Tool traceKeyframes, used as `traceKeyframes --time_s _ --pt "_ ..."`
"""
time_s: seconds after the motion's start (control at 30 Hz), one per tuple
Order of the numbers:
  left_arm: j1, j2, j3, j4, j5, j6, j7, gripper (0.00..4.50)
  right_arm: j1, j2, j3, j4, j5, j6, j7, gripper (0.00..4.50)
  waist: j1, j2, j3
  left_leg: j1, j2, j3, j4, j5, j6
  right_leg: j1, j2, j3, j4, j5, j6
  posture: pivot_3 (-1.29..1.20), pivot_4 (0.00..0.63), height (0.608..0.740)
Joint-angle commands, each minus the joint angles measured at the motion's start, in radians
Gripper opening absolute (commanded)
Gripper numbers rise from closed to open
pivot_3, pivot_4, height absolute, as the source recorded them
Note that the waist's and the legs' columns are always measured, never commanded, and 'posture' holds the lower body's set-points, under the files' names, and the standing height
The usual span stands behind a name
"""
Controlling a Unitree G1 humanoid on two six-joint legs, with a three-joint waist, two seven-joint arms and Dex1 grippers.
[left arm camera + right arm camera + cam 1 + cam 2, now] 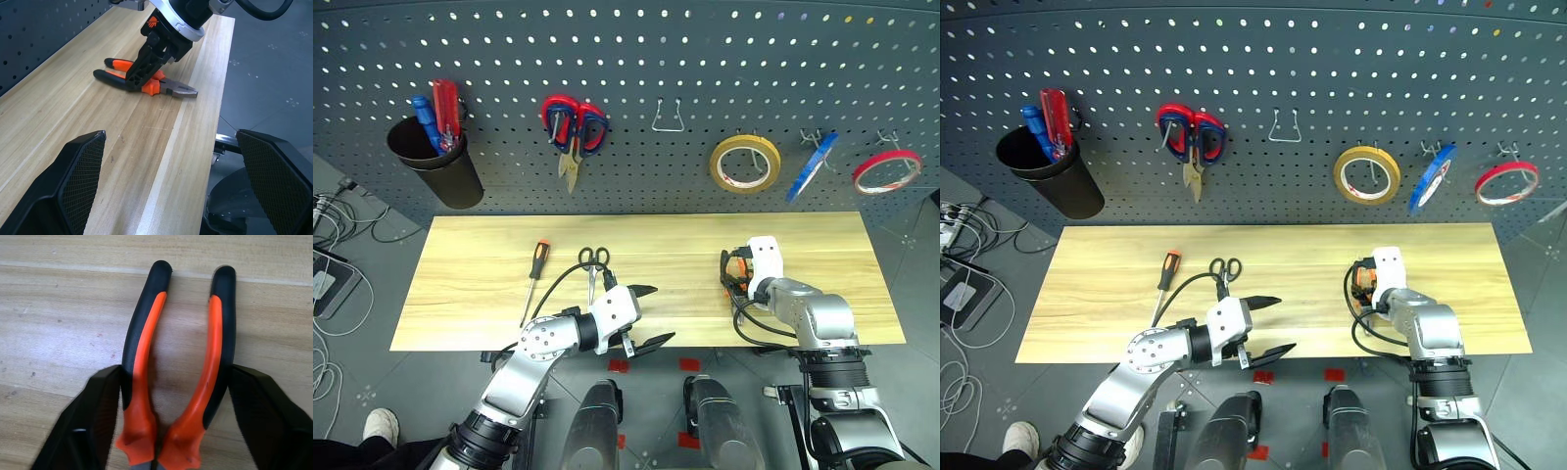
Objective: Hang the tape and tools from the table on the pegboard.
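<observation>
Both arms are built of silver-grey metal segments with rounded joint housings, ending in white wrist blocks, and a black cable loops loosely beside each forearm. The left gripper [644,315] has two black, tapering fingers whose inner pads [80,178] carry a fine cross-hatched mesh texture. The right gripper [146,68] is black too, with a small orange logo printed on its body.

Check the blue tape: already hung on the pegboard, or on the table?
Hung. The blue tape hangs from a hook on the pegboard, between the yellow roll and the red roll, above the table.
</observation>
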Motion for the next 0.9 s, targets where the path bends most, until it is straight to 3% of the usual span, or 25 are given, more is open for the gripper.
traceKeyframes --time_s 0.03,0.37,0.7,0.9 --pt "-0.002 -0.011 -0.003 -0.057 -0.024 0.004 0.001 4.50 0.004 -0.004 -0.004 -0.031 0.001 -0.007 0.003 2.99 0.000 0.000 0.000 0.000 0.000 0.000 0.000 0.000 0.000 0.000 0.000 0.000 0.000 0.000 0.000 0.08 0.385 0.740" --pt "0.002 -0.030 0.018 -0.060 -0.020 -0.035 0.033 4.50 0.068 -0.032 0.044 -0.192 0.015 -0.065 0.080 2.99 0.001 0.000 0.000 -0.002 0.000 0.000 -0.001 0.000 0.000 -0.002 0.000 0.000 0.000 0.000 0.000 0.07 0.326 0.740" --pt "0.027 -0.073 0.137 -0.213 -0.017 0.015 0.222 4.50 0.195 0.005 0.100 -0.535 0.052 -0.342 0.160 2.99 0.001 0.000 -0.021 -0.012 0.000 -0.001 0.000 0.004 -0.007 -0.013 -0.001 -0.002 0.000 0.000 0.000 0.09 0.225 0.740" --pt "0.049 -0.104 0.175 -0.293 -0.015 0.062 0.318 4.50 0.126 0.074 0.159 -0.569 -0.013 -0.589 0.135 2.99 0.008 -0.003 -0.061 -0.015 -0.001 -0.001 0.000 0.006 -0.011 -0.015 -0.001 -0.002 0.000 0.001 0.001 0.11 0.179 0.740"
